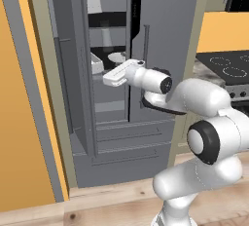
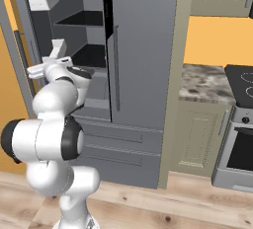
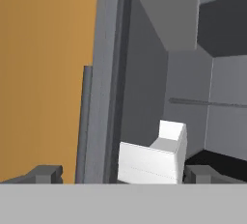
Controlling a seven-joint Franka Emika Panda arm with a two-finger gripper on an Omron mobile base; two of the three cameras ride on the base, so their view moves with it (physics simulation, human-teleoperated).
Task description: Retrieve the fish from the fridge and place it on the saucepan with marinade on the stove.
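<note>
The fridge (image 1: pixel 146 49) fills the middle of the left base view, its left door swung open, and the arm reaches toward the gap. The gripper (image 3: pixel 120 174) stands fully open and holds nothing; in the hand view its two tips straddle a white door bin (image 3: pixel 152 158) at the bottom center. The fish cannot be made out; a round white plate (image 1: pixel 116 57) sits on a dark shelf in the upper middle of the left base view, and the fish may lie near it. The stove (image 1: pixel 226 66) waits at the right edge. To do this step well, steer the hand past the bin and door edge, level with the shelf, jaws wide.
</note>
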